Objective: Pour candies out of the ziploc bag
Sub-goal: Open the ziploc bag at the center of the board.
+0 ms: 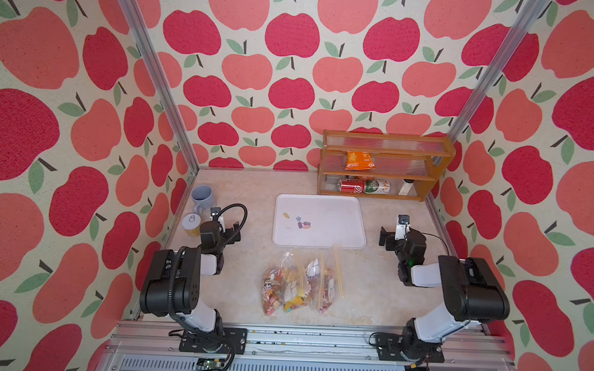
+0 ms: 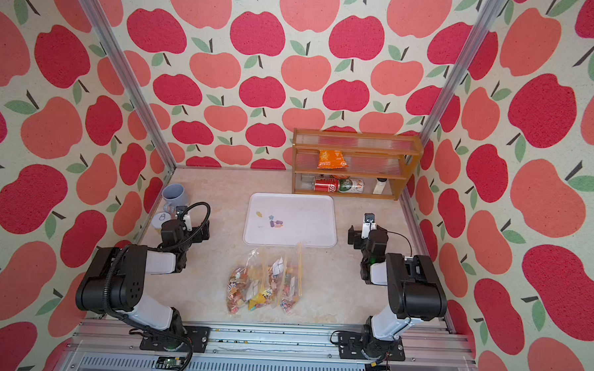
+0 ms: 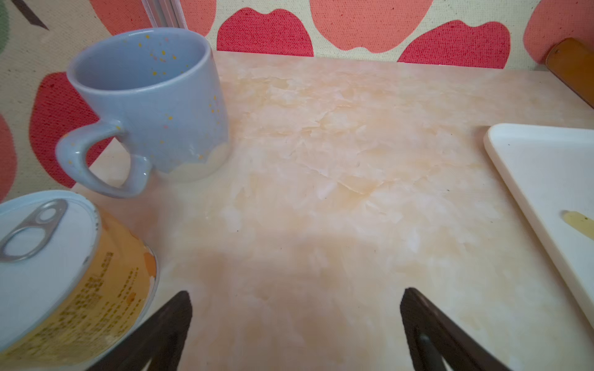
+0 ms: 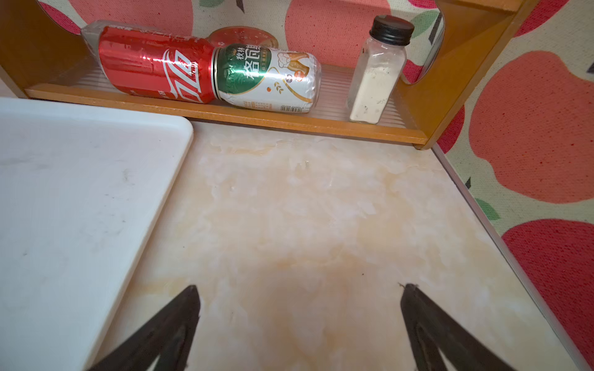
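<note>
Two clear ziploc bags lie side by side on the table before the tray, the larger one (image 1: 286, 285) (image 2: 250, 286) beside a narrower one (image 1: 327, 284) (image 2: 289, 286). Both are full of multicoloured candies. A few loose candies (image 1: 302, 223) (image 2: 275, 222) rest on the white tray (image 1: 332, 222) (image 2: 304, 221). My left gripper (image 1: 225, 228) (image 3: 295, 294) hovers left of the tray, open, with only bare table between its fingers. My right gripper (image 1: 397, 235) (image 4: 299, 287) hovers right of the tray, open and empty. Both are well apart from the bags.
A blue mug (image 1: 202, 196) (image 3: 151, 106) and a yellow tin can (image 1: 191, 224) (image 3: 48, 273) stand at the left wall. A wooden shelf (image 1: 386, 150) at the back right holds an orange snack packet (image 1: 358, 160), two lying drink cans (image 4: 154, 64) (image 4: 266, 78) and a spice bottle (image 4: 376, 70).
</note>
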Robot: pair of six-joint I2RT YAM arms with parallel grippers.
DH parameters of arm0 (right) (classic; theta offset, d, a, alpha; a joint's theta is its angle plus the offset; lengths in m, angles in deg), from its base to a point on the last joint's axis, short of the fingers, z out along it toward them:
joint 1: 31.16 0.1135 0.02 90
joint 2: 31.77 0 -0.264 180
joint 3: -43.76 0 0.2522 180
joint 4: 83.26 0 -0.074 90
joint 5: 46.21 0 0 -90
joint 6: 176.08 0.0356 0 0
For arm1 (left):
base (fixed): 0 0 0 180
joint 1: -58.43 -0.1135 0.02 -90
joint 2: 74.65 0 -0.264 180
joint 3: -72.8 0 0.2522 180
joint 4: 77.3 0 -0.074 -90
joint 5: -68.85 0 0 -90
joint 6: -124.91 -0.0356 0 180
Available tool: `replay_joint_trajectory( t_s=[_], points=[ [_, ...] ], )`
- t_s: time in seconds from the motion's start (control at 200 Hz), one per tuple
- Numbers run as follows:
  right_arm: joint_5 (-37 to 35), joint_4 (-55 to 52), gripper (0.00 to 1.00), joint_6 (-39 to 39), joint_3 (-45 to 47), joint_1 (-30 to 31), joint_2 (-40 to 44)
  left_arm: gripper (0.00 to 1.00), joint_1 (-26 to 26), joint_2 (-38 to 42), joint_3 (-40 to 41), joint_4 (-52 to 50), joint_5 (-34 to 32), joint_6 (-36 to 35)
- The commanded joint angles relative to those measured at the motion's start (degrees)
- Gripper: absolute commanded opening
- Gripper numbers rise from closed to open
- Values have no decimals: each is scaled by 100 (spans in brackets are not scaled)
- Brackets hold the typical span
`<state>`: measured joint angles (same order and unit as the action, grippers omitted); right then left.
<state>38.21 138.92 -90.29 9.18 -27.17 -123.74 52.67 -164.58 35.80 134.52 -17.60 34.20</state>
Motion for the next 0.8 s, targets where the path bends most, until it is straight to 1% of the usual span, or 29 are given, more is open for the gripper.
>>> replay_joint_trajectory(
  t_s=[0.0, 0.39, 0.795],
  points=[
    [237, -10, 99, 3, -30, -8, 121, 99, -22, -14, -119, 3, 93, 97],
    [216, 13, 99, 4, -11, -3, 133, 99, -24, -10, -119, 3, 86, 97],
    [203, 6, 99, -7, -26, 9, 125, 99, -111, -12, -138, -37, 225, 150]
  ],
)
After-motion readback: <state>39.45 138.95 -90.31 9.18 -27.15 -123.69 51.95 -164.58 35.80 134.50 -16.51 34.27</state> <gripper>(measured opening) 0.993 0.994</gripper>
